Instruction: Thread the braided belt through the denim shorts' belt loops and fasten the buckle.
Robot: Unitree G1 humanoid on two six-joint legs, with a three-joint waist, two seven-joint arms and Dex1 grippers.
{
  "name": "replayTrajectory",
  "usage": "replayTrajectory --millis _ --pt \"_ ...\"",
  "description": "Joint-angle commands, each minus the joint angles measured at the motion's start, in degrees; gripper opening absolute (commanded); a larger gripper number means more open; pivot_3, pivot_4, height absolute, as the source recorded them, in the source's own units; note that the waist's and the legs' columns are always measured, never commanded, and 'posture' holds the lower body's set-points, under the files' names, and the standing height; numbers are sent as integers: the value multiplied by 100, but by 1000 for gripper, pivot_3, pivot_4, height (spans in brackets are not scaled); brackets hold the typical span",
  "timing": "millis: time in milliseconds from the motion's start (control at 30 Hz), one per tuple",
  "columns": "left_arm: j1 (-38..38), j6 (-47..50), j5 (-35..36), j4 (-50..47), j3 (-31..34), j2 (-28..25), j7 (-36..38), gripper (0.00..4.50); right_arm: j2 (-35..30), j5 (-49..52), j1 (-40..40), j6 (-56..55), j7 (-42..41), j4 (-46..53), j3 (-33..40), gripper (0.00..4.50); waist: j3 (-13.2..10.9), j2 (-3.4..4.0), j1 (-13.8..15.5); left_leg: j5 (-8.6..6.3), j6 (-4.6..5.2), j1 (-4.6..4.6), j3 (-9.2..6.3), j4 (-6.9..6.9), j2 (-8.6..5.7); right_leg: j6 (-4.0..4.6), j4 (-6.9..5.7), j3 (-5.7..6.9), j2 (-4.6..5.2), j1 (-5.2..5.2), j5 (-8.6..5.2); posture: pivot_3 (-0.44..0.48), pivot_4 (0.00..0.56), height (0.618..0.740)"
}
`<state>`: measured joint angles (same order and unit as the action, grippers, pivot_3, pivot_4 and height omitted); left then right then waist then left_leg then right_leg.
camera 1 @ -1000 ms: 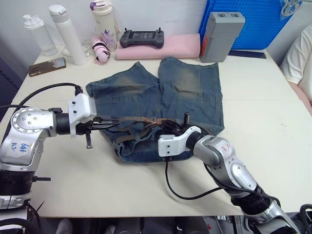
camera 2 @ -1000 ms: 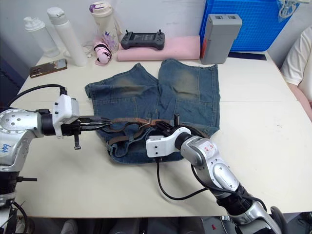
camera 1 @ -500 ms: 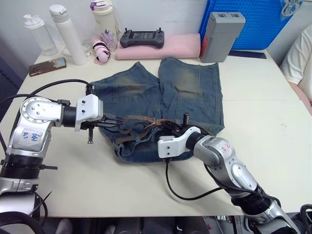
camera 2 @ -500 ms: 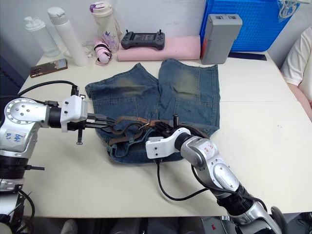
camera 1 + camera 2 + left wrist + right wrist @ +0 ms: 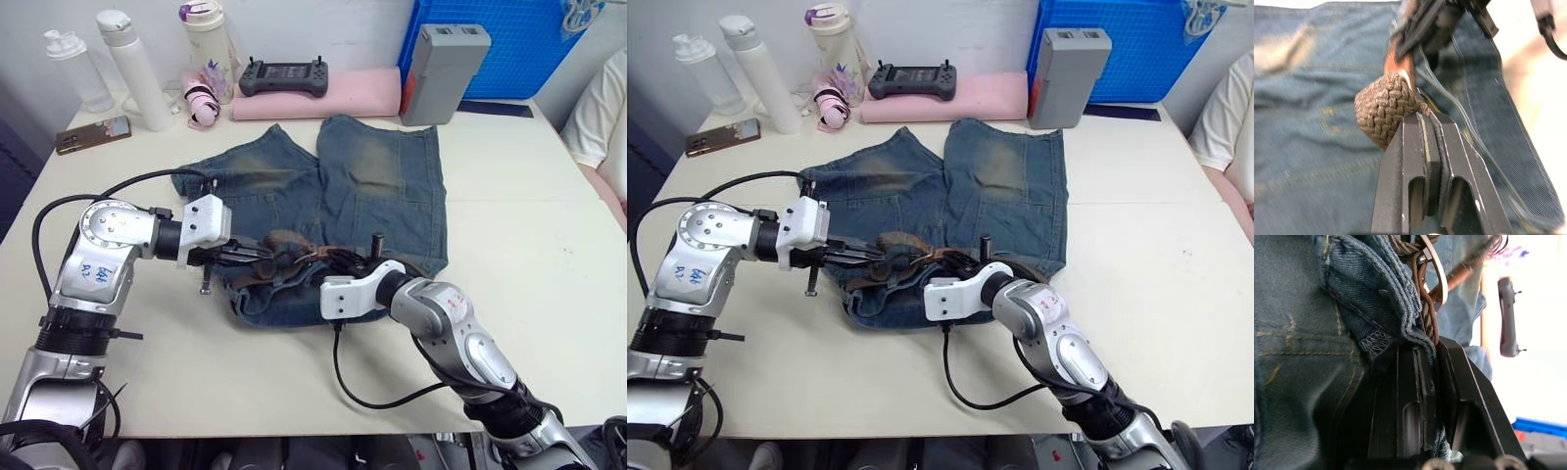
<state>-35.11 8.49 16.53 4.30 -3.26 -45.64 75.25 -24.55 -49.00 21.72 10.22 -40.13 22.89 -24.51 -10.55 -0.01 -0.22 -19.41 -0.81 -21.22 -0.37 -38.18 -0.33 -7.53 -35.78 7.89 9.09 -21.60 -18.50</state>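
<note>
Two grippers meet at the waistband of the denim shorts (image 5: pixel 333 186), which lie flat in the middle of the table (image 5: pixel 549 245) with the waistband toward the near edge and the legs toward the far edge. The left gripper (image 5: pixel 1422 120) is pinched tight on the braided belt (image 5: pixel 1385 106), which bunches into a brown woven lump at its fingertips. The right gripper (image 5: pixel 1422 345) is squeezed tight on the denim waistband edge and the brown belt, with the silver buckle (image 5: pixel 1429 257) just past its tips.

A cream table (image 5: pixel 549 245) carries the denim shorts (image 5: pixel 333 196), bottles (image 5: pixel 137 69), a phone (image 5: pixel 94 134) and a pink pad (image 5: pixel 323 98).
</note>
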Motion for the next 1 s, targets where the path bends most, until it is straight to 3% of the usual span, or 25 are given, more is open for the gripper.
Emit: replayTrajectory --millis 33,233,533,1000 --pt "45 32 120 -108 219 -242 126 0 -76 -13 97 -69 61 285 242 6 1 -2 15 0 0 0 -2 -3 0 0 0 -2 0 1 0 0 150 714" --pt "154 170 132 -306 184 -242 40 0 -270 69 304 -571 78 222 150 6 1 -2 -5 -2 2 -1 -1 -2 -1 0 -1 -8 0 0 0 0 150 714" --pt "506 291 195 -581 306 -405 110 0 -219 76 417 -476 81 193 270 6 1 -2 0 -2 2 -1 -1 -3 0 0 -1 -9 -2 0 0 0 150 714" --pt "368 292 196 -497 297 -508 197 0 -535 90 660 -1362 164 -43 54 6 1 -2 -9 -2 2 0 1 -2 1 0 0 -11 -3 -1 0 0 150 714"
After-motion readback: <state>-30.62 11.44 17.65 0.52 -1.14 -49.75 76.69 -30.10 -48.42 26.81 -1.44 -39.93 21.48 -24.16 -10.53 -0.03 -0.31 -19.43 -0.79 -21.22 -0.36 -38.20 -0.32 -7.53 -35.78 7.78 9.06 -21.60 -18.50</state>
